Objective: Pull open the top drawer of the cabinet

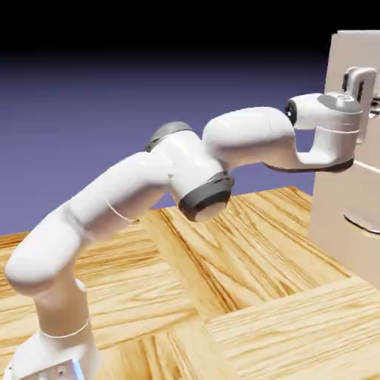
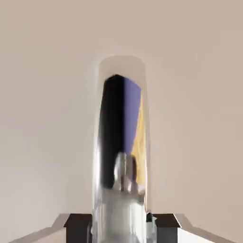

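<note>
Wooden table (image 1: 252,252); beige top drawer (image 2: 47,95), shiny mirror-like handle (image 2: 121,142) between end effector (image 2: 121,228) fingers.

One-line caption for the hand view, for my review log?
Gripper fingertips straddle the shiny metal handle against the top drawer front's beige panel.

The bench (image 1: 245,267) lies open between the arm's base and the cabinet (image 1: 335,215), so the way in from the side is free. At the cabinet itself the room ends: the gripper (image 2: 121,227) sits right up against the top drawer (image 2: 47,118), whose pale front fills the hand view. The shiny handle (image 2: 121,142) stands between the fingers (image 2: 78,227), with panel on both sides. A lower handle (image 1: 364,220) juts out beneath.
</note>
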### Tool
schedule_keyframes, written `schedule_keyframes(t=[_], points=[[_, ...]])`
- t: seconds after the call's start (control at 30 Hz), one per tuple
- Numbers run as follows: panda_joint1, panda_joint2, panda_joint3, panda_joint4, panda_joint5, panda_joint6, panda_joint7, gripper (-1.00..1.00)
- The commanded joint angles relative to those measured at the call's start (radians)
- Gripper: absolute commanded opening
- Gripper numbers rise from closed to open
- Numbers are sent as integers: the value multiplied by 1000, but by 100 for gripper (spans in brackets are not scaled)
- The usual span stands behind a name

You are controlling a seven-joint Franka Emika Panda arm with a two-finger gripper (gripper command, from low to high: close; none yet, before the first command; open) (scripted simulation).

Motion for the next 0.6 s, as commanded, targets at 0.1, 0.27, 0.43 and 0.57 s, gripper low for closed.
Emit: schedule_keyframes(t=[0.1,0.27,0.43,0.57], points=[[-90,-87,49,-145,-121,-30,157,-100],[-221,-197,130,-326,-234,-67,324,-100],[-384,-320,237,-507,-325,-94,491,-100],[-529,-415,341,-627,-384,-102,618,-100]])
